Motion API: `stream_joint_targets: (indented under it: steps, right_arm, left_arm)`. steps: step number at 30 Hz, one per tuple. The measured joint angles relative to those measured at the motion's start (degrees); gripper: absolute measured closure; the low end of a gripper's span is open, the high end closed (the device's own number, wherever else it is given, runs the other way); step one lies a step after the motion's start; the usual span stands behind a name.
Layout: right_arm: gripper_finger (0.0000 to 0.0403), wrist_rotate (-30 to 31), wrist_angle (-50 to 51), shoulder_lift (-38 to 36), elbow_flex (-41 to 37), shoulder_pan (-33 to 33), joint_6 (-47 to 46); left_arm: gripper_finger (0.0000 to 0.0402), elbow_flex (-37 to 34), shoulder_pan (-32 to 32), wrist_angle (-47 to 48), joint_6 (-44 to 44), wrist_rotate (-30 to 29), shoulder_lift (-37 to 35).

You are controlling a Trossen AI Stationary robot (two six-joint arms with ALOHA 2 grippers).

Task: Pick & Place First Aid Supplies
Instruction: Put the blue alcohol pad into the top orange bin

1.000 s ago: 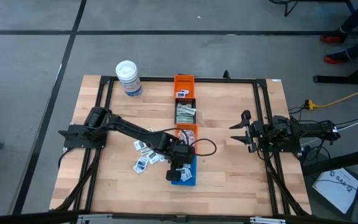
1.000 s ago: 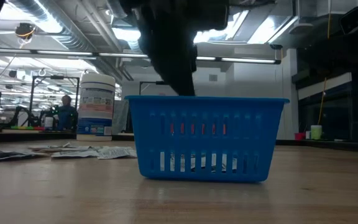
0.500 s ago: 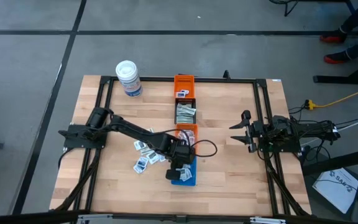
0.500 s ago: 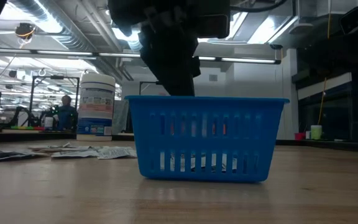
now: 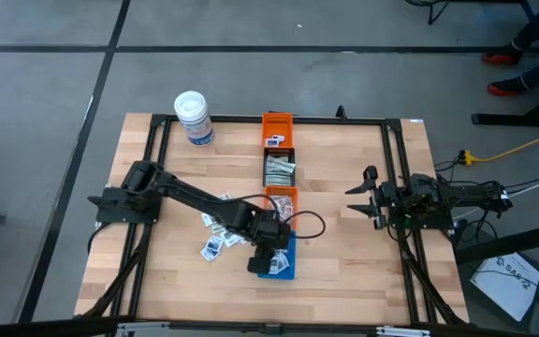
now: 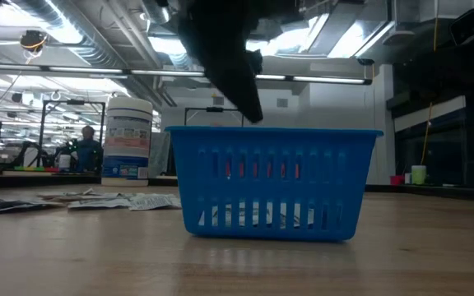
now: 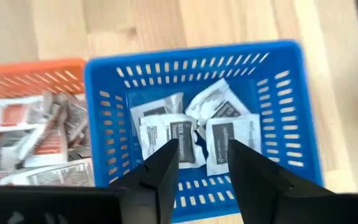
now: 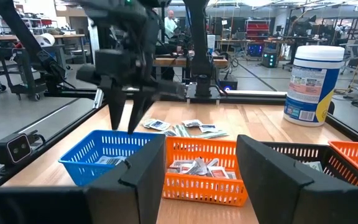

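Note:
My left gripper [image 7: 202, 152] hangs open above the blue bin [image 7: 194, 62], fingers pointing down, with nothing between them. In the low view it [image 6: 249, 107] stands just over the bin's rim [image 6: 274, 131]. Several white packets [image 7: 191, 130] lie on the bin's floor. More first aid supplies lie loose on the table [image 5: 218, 239] to the left of the bin [image 5: 281, 260]. My right gripper [image 5: 356, 195] waits open at the table's right side, pointing level toward the bins.
Bins stand in a row toward the far edge: an orange bin of packets [image 5: 282, 198], a black bin [image 5: 279, 168], another orange bin [image 5: 277, 126]. A white tub [image 5: 195, 118] stands at the far left. A black frame [image 5: 396, 187] runs around the table.
My left gripper has risen a little from the blue bin's mouth and tipped, so that in the low view its fingers now slant above the rim. The bin and the loose packets have stayed where they were.

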State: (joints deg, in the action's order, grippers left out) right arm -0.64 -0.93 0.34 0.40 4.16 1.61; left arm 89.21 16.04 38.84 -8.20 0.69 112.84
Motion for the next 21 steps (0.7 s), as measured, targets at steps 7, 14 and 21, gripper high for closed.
stream_joint_targets:
  steps: [7,14,21]
  right_arm:
    - [0.0208,0.0,0.0,0.0,0.0,0.0,0.0]
    - [0.0208,0.0,0.0,0.0,0.0,0.0,0.0]
    - [0.0208,0.0,0.0,0.0,0.0,0.0,0.0]
  left_arm:
    - [0.0274,0.0,0.7,2.0,0.0,-3.4,-4.6]
    - [0.0282,0.0,2.9,9.3,-2.7,-4.3,-8.4]
    - [0.0284,0.0,6.4,17.3,-7.5,-4.3,-9.7]
